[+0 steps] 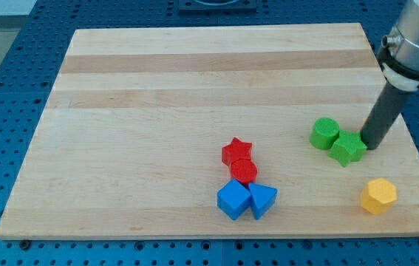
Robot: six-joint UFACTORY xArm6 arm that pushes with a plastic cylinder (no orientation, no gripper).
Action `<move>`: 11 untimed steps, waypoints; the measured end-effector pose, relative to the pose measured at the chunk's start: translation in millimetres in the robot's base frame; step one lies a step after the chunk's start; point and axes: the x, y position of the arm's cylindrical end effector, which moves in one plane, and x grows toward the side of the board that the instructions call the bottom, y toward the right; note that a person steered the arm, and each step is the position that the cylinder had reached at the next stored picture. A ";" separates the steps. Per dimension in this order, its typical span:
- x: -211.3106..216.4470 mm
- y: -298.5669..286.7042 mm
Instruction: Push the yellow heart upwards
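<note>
The yellow heart lies almost hidden behind the rod, just above the green star; its heart outline and pointing direction are hard to make out. The tip, a bare rod with no pincer to spread or press, stands at 6 o'clock from it, touching the green star beside a green cylinder.

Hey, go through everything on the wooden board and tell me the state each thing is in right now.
My tip: down at the board, at the green star's right edge.
Green star block: flat, touching the green cylinder.
Green cylinder block: upright.
Yellow hexagon block: alone, untouched.
Yellow heart block: almost hidden behind my rod.
Red star block: against the red cylinder.
Red cylinder block: upright.
Blue cube block: against the blue wedge-like block.
</note>
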 end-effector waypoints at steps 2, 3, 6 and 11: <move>39.7 17.9; 42.5 88.2; -0.4 35.6; -43.0 -58.4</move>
